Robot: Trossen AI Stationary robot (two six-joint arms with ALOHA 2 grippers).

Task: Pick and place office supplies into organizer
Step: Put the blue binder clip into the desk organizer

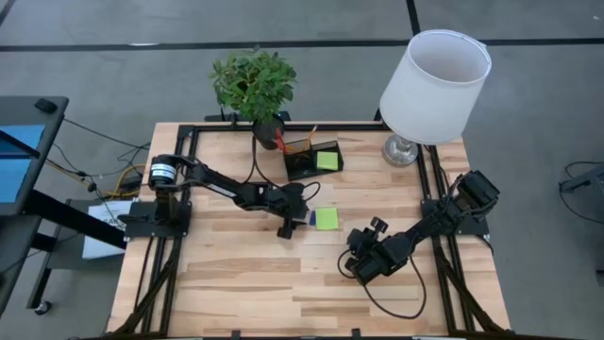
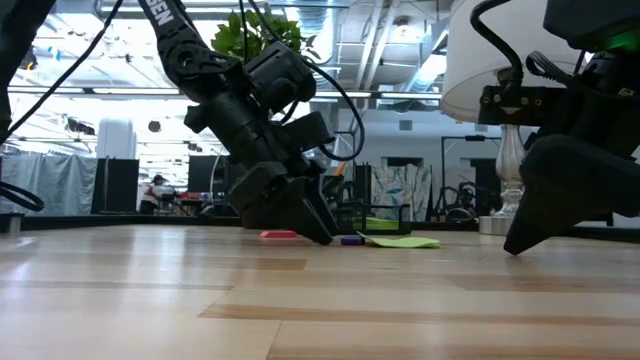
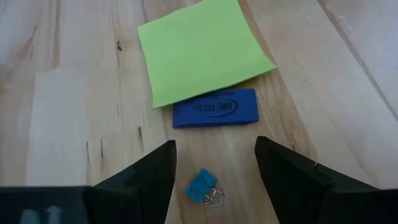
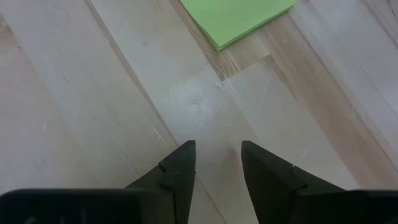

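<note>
Organizer sits at table back centre, one sticky-note pad in it, plant pot just left, lamp right. Second pad lies mid-table; eraser touches its edge, binder clip near that, between left gripper fingers. Right gripper front-right, apart, probably over bare wood.

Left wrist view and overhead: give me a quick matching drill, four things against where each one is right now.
Things:
1. blue binder clip
2. blue eraser
3. loose green sticky pad
4. second green sticky pad

Places:
A. inside the organizer
B. flat on the table, just beyond the eraser
C. between the open left gripper fingers
D. on the table, between the clip and the loose pad

Pairs: 1-C, 2-D, 3-B, 4-A
</note>
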